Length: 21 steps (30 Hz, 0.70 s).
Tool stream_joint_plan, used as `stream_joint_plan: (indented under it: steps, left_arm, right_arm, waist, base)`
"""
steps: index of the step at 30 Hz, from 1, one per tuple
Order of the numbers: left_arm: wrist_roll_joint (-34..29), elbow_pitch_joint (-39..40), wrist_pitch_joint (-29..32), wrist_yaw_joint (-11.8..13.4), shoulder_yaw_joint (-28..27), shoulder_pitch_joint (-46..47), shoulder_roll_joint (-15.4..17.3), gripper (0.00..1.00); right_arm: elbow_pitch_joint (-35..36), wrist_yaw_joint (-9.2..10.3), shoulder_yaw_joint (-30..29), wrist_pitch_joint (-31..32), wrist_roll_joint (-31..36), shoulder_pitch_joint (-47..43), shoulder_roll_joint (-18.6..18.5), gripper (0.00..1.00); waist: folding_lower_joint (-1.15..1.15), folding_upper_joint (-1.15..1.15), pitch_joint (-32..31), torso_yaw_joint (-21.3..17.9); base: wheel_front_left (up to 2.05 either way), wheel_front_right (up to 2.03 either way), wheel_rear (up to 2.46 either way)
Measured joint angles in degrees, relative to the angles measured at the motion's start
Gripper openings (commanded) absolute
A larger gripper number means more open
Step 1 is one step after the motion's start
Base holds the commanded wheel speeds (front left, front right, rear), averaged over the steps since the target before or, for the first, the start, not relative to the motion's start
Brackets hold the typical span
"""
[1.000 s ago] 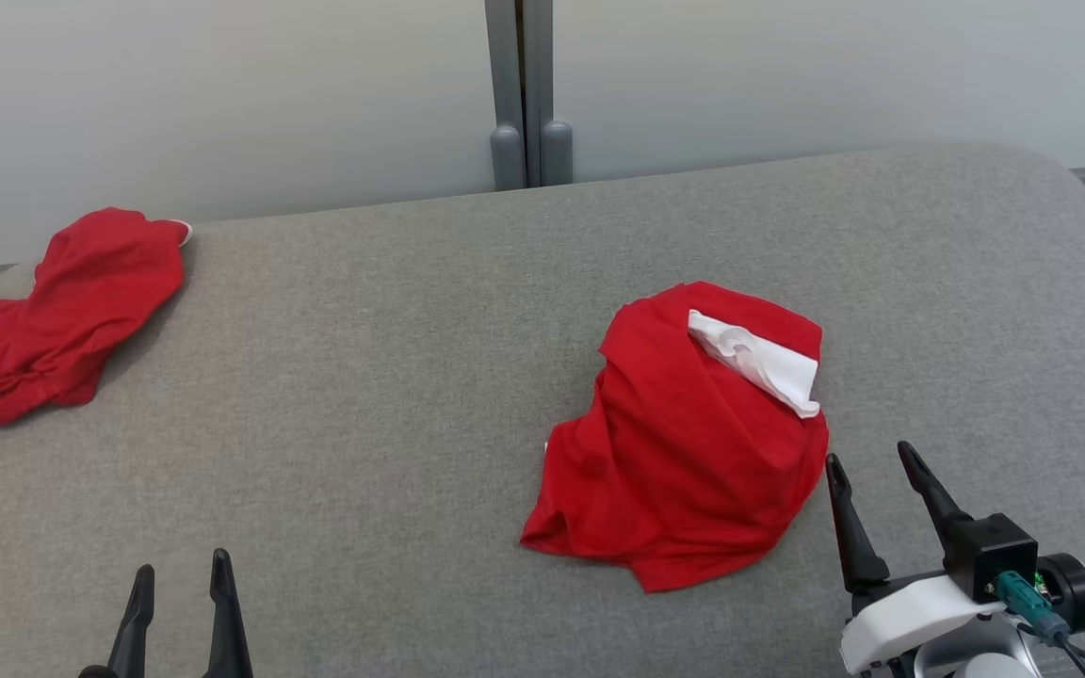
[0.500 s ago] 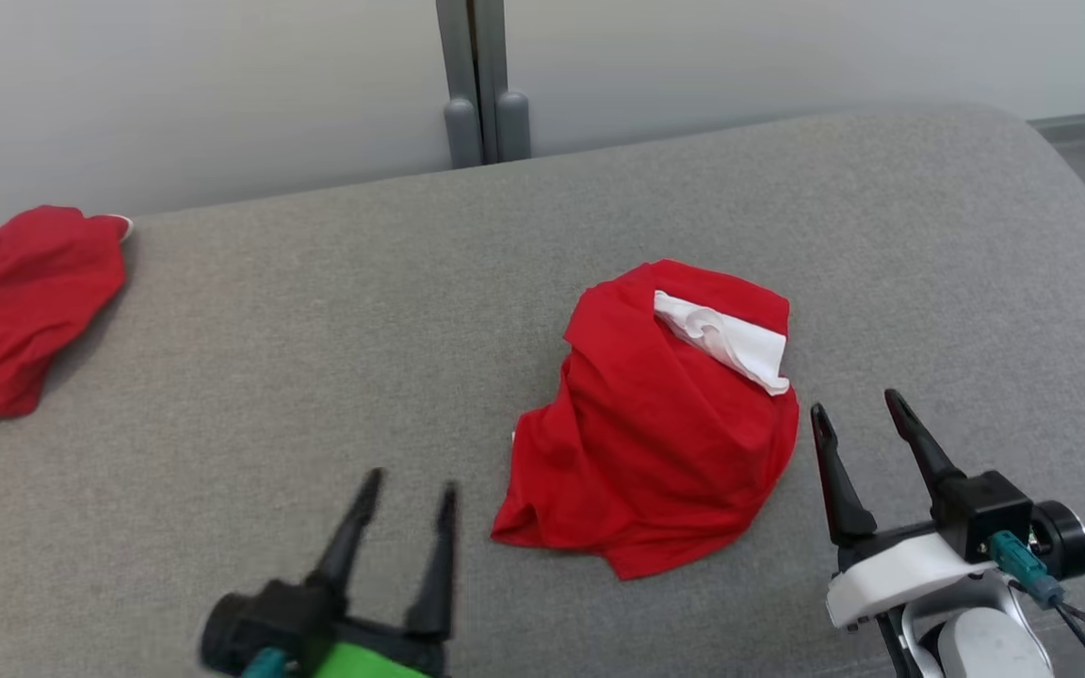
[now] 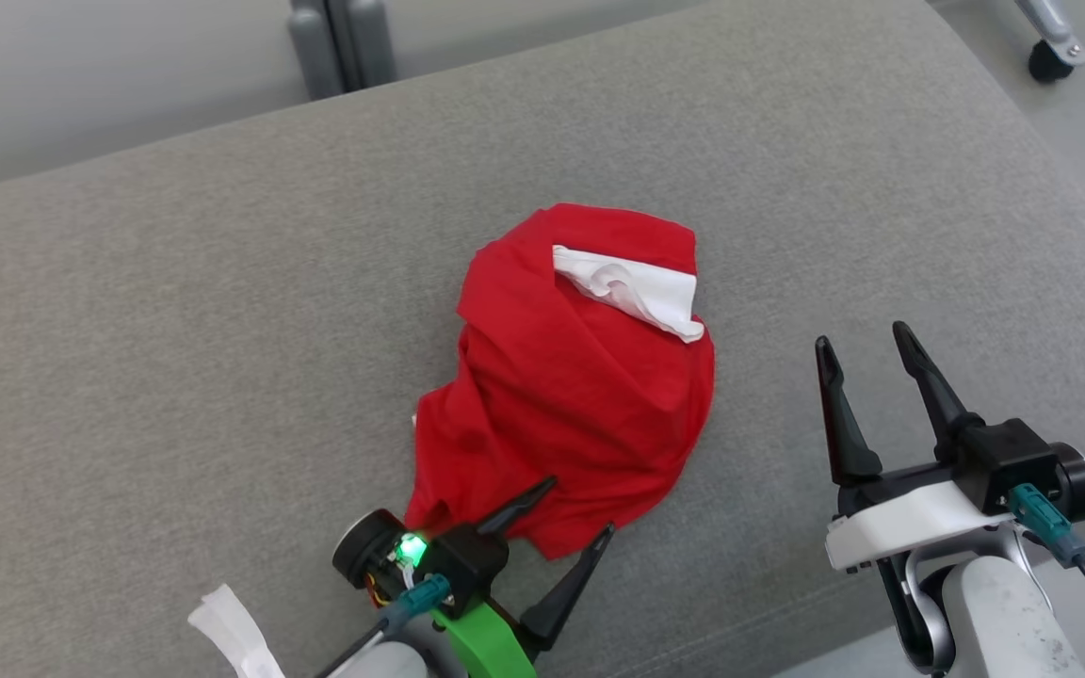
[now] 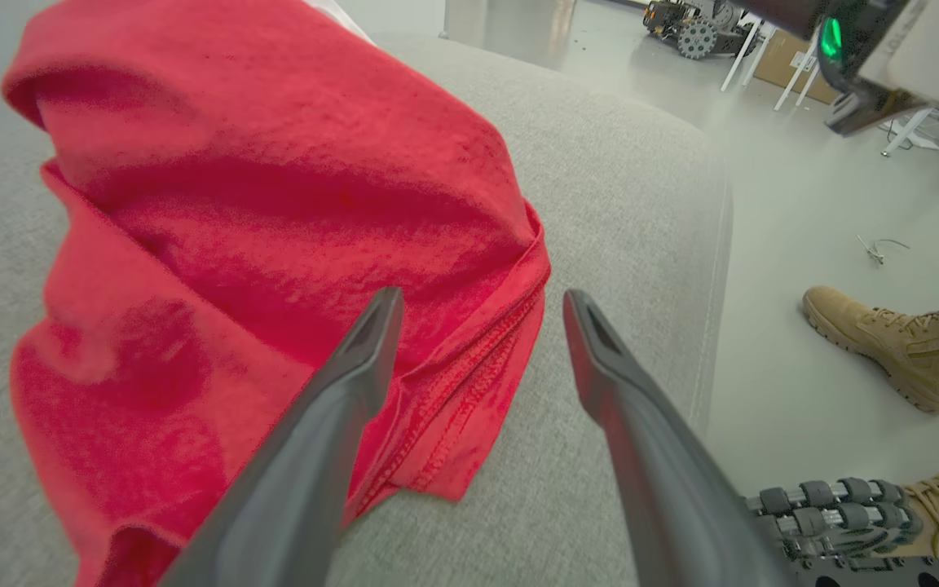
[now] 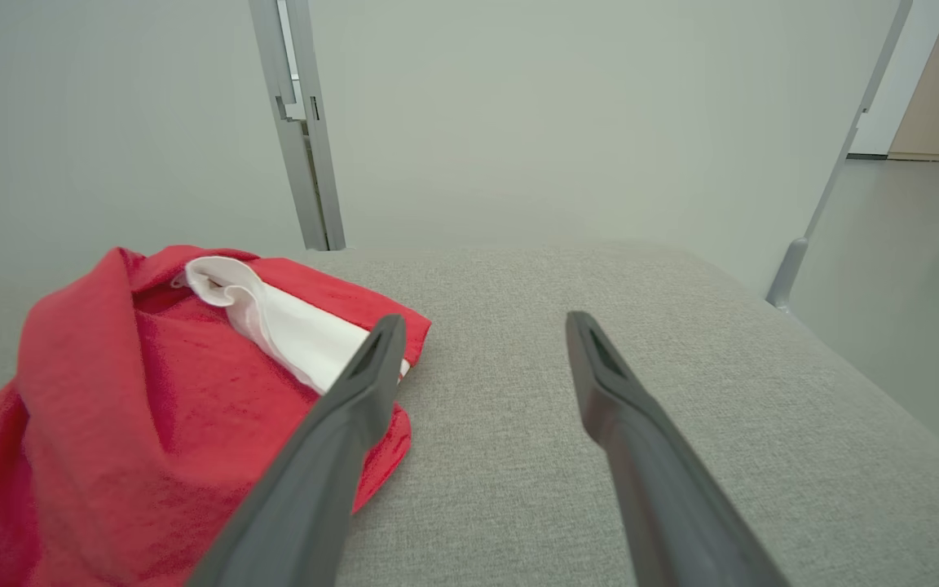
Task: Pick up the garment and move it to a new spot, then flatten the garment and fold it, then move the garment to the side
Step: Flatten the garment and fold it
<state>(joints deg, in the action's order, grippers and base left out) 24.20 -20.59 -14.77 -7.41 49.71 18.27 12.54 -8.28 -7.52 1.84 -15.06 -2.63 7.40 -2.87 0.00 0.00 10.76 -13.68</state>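
Head view: set high, looking steeply down on the grey upholstered surface. The red garment sits at frame centre, at mid range.

Left wrist view: low and very near the garment's hemmed edge, which covers the frame's left half. It faces along the left gripper toward the surface's rounded edge, with the floor at right.

Right wrist view: low, almost at surface level, facing the pale wall. The garment is at lower left.

All three views share the garment and the surface.

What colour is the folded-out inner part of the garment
White, against the red garment; the inner part shows best in the head view.
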Motion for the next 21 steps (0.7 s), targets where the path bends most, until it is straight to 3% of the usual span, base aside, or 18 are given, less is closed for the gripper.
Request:
stream_joint_plan:
  steps: [6,12,13,14,21]
  left_arm:
    - [0.6,-9.5,1.9,0.0,2.2,5.0,-0.9,1.00]
    - [0.6,-14.6,5.4,0.3,3.7,7.3,-2.1,0.97]
    - [0.1,-15.1,5.5,0.7,4.0,7.7,-2.2,0.82]
    - [-0.1,-15.4,5.4,0.9,4.0,7.9,-2.3,0.00]
    - [4.9,-12.9,4.6,0.5,2.9,8.1,-3.9,0.00]
  right_arm:
    - [0.6,0.00,-0.7,0.0,-1.2,0.1,0.0,1.00]
    - [0.6,-0.01,-1.0,0.0,-1.4,0.1,0.0,1.00]
    - [0.6,-0.01,-1.0,0.0,-1.6,0.1,0.0,1.00]
    - [0.6,0.00,-1.0,0.0,-1.8,0.1,0.0,1.00]
    - [0.1,-0.01,-1.0,0.0,-1.9,-0.1,0.0,1.00]
  waist:
    - [0.00,0.00,3.4,-4.6]
    - [0.00,0.00,5.4,-6.8]
    - [0.00,0.00,5.6,-7.0]
    - [0.00,0.00,5.7,-7.1]
    - [0.00,0.00,4.8,-5.9]
  base:
    - [0.00,0.00,0.00]
    - [0.00,0.00,0.00]
    - [0.00,0.00,0.00]
    - [0.00,0.00,0.00]
    - [0.00,0.00,0.00]
